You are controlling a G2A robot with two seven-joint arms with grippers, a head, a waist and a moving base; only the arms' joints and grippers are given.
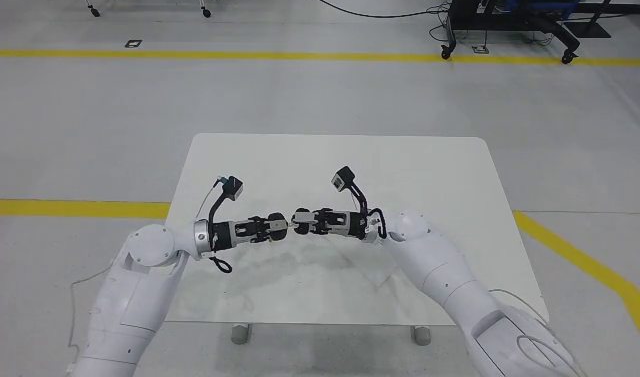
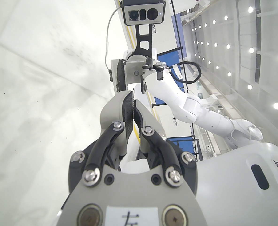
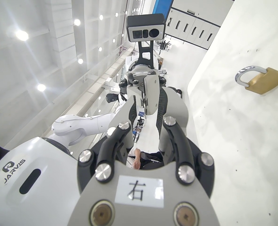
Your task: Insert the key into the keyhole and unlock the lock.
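1. Top view first: the white table [image 1: 440,177] has its far edge at 12 o'clock and its near edge at 6. The left arm lies across it from about 8 o'clock and the right arm from about 4.
2. The left gripper [image 1: 290,222] and right gripper [image 1: 302,218] sit tip to tip around mid-table, a bit toward 9 o'clock of centre. That puts the biggest stretch of table top out toward 12 and 3 o'clock. The 9 o'clock edge is the closer one, and the forearms flank the mostly bare strip toward 6.
3. Past the table it's grey floor with yellow stripes [image 1: 300,54], one at 12 o'clock and one running by at 9 and 3. A black cart [image 1: 510,12] is parked way off around 1 o'clock.
4. Left jaws: together, with the ribbed pads [image 2: 128,104] pressed tip to tip in the left wrist view. Whether anything thin is pinched in there, I honestly can't tell.
5. Right jaws: apart. In the right wrist view the left gripper's closed tip sits between the two fingers [image 3: 174,104]. I can't tell if they're touching it or just close.
6. The right wrist view is where you get the lock [image 3: 261,81]. It has a brass body and a silver shackle, and it's lying flat on the table, well apart from both grippers with nothing touching it. I can't pin it to a clock direction.
7. The left wrist view gives the right gripper head-on with its wrist camera [image 2: 143,9], plus some scuffed table surface alongside.
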